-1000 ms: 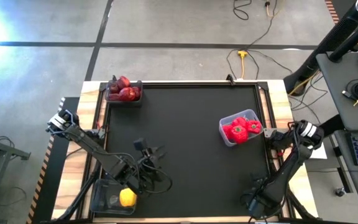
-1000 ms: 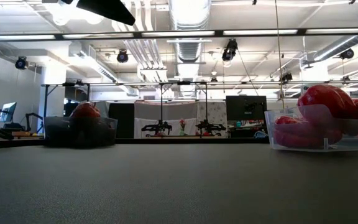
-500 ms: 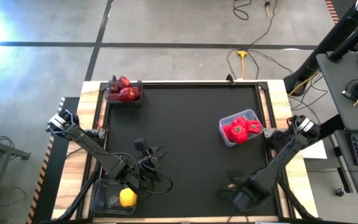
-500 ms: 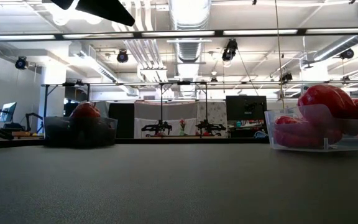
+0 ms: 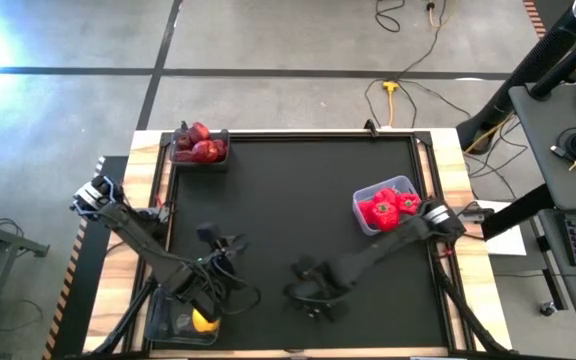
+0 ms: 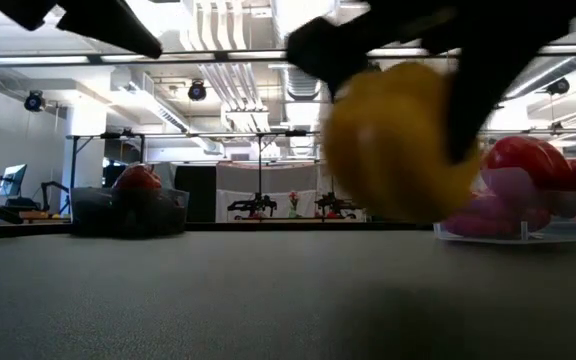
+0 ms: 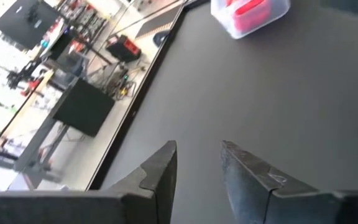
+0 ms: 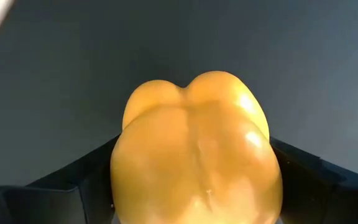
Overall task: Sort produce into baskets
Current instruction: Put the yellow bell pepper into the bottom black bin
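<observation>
My right gripper [image 5: 313,292] hangs over the near middle of the black mat, shut on a yellow bell pepper [image 8: 194,155]. That pepper also shows in the low view [image 6: 398,140] but is hidden under the gripper in the high view. My left gripper [image 7: 197,165] is open and empty over the mat's near left [image 5: 220,245]. A second yellow pepper [image 5: 205,321] lies in the near-left basket [image 5: 171,322]. Red peppers [image 5: 388,210] fill the right basket [image 5: 400,184]. Dark maroon fruit [image 5: 198,146] sits in the far-left basket [image 5: 213,162]. My right gripper pinches the yellow pepper between its two fingers [image 8: 79,183], one on each of its opposite sides [image 8: 126,168]. The fingers come down from above. The pepper's lobed end [image 8: 188,93] points away from the wrist. The pepper hangs clear of the mat [image 6: 398,215].
The wide middle of the black mat [image 5: 298,200] is bare. A raised rail runs along the mat's edges [image 5: 423,170]. The left arm [image 5: 138,235] slants over the near-left basket.
My right gripper has swept from the near right corner toward the table's left, to the near middle, and the yellow pepper it holds has come into the low view. My left arm has shifted a little toward the left edge.
</observation>
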Controlling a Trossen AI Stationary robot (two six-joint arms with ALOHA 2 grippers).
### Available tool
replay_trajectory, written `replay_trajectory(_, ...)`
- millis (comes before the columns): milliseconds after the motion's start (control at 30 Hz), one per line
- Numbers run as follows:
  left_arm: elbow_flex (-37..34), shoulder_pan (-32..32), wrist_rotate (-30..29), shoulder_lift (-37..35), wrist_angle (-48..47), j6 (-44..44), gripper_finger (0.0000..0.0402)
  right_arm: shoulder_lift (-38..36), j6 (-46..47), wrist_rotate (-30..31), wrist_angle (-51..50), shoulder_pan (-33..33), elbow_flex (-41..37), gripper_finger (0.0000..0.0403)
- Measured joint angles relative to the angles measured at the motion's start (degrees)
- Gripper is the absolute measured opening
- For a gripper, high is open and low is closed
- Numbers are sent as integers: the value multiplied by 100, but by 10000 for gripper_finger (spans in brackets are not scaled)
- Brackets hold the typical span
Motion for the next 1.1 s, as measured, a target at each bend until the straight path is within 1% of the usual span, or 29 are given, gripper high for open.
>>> replay_trajectory(100,-41,-45,-4,0,-394,-491,101,421,-523,6,-12,-278,473,318)
replay_trajectory(233,-146,-52,10,0,-464,-578,95,908,-711,220,-140,-634,1036,313)
replay_trajectory(333,-185,-49,233,0,-500,-603,93,1206,-350,407,-359,-853,1466,318)
replay_trajectory(433,-187,-67,358,0,-567,-718,92,1420,191,239,-484,-1005,1810,332)
replay_trajectory(567,-190,-65,381,0,-603,-1142,92,1566,482,170,-479,-1090,1949,353)
replay_trajectory(633,-190,-63,616,0,-601,-1323,95,1619,475,240,-486,-1103,1949,362)
replay_trajectory(700,-190,-72,997,0,-572,-1524,103,1666,481,242,-486,-1105,1945,366)
replay_trajectory(800,-194,-146,1496,15,-435,-1773,122,1624,442,238,-503,-1103,1945,368)
replay_trajectory(900,-197,-284,1756,101,60,-1699,145,1383,640,196,-746,-1089,2028,369)
replay_trajectory(1000,-205,-388,1622,215,575,-1494,163,953,995,252,-1169,-1046,2050,369)
replay_trajectory(1100,-205,-395,1353,323,995,-1479,173,543,1452,511,-1506,-924,1989,370)
